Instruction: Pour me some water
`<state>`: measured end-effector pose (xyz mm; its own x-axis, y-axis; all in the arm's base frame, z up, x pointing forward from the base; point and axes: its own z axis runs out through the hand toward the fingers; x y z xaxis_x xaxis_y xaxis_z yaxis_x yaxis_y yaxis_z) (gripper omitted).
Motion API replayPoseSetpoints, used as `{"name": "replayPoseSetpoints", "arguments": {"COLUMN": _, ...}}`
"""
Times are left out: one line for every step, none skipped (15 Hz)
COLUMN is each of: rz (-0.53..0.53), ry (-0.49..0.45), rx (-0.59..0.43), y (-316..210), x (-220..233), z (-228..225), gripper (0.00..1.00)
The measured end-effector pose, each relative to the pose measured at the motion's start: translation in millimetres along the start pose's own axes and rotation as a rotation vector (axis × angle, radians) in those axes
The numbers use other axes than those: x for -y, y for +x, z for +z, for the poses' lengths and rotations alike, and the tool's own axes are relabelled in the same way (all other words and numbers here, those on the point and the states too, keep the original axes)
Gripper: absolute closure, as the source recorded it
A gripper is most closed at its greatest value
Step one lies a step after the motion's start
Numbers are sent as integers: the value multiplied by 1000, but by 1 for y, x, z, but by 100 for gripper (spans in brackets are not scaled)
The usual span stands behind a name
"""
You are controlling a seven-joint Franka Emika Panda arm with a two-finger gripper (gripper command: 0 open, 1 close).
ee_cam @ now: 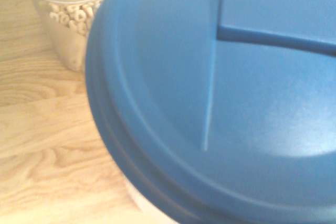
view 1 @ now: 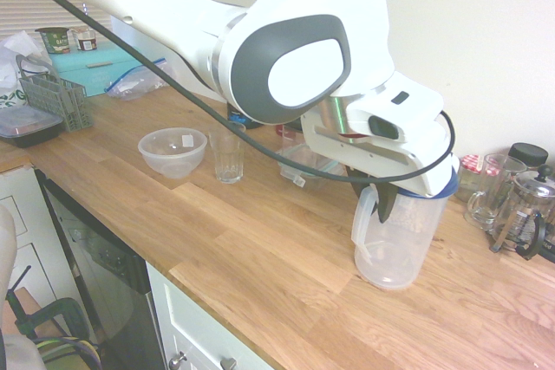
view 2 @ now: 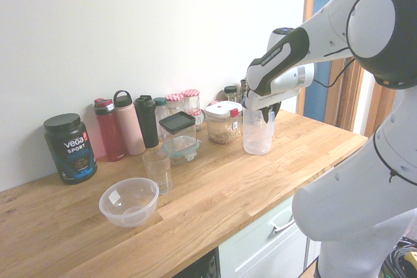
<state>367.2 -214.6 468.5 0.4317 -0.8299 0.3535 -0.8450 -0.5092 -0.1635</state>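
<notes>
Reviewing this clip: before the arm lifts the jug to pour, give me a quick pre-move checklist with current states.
1. Tool at the jug handle: ok.
2. Grip closed on the handle: cannot tell.
3. Jug upright on the worktop: ok.
4. Blue lid seated on the jug: ok.
5. Drinking glass upright and empty, ready to receive: ok.
6. Plastic bowl stands close beside the glass: ok.

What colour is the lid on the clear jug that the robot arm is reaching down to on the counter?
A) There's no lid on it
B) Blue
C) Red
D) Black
B: the wrist view is filled by a blue lid, and the first exterior view shows a blue rim on top of the clear jug just beneath the tool.
</notes>
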Motion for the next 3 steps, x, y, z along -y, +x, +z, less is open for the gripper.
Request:
{"name": "replayPoseSetpoints", "arguments": {"rz": -2, "ry": -20, "rx": 25, "y": 0, "x": -1, "z": -3, "gripper": 0}}
{"name": "replayPoseSetpoints", "arguments": {"rz": -7, "ry": -52, "rx": 63, "y": 1, "x": -3, "z": -10, "gripper": 0}}
{"name": "replayPoseSetpoints", "arguments": {"rz": -9, "ry": -86, "rx": 107, "y": 0, "x": -6, "z": -19, "gripper": 0}}
